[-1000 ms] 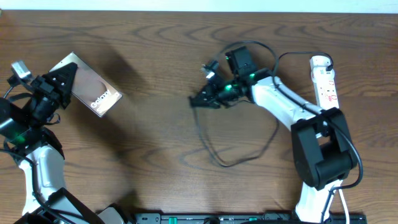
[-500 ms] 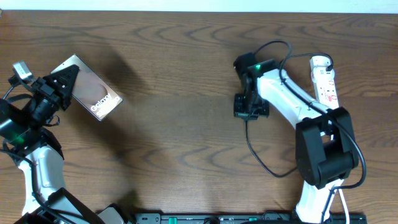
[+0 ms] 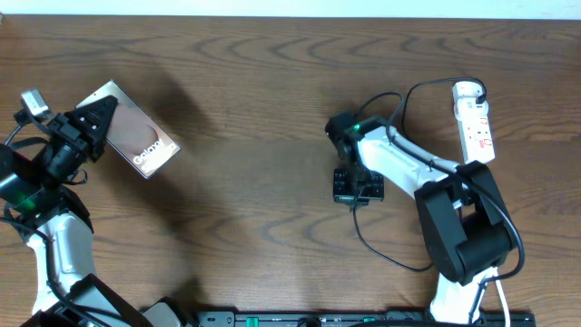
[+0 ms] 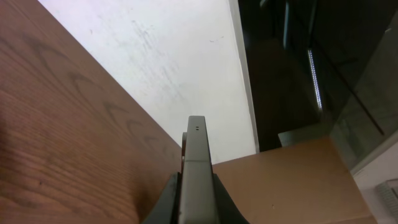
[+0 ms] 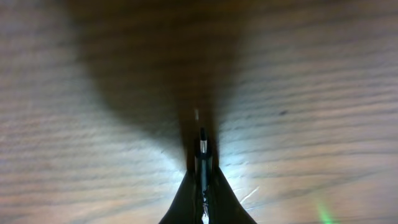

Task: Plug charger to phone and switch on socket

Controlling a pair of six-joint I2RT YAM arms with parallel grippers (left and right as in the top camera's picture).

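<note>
The left jaws are gripping the phone (image 3: pixel 138 143) by one end at the far left of the table (image 3: pixel 254 209). In the left wrist view the slab is showing edge-on, pinched between the closed jaws. The right jaws are clamping shut on the small plug tip (image 5: pixel 202 144) of the charger cable (image 3: pixel 361 234), near the middle of the table and aiming the tip down at the wood. The power strip (image 3: pixel 475 123) is lying at the far right edge, and a black cable is plugged into its top end.

The main risk is probably a missed insertion. Plug and phone are sitting well apart, and the tip is pointing at the table rather than toward the phone. It therefore needs both a long carry and a turn, and a small error in angle would scrape the tip against the phone's edge. Which end carries the port cannot be told from these views.

The thin tip is looking easy to pivot or slip inside the jaws under any push. The phone, being held at one end only, could swivel or slide when pressed. The slack cable is looping close to the right arm's base, so it could snag or drag during the carry. With both jaws occupied, the switch is having to wait.
</note>
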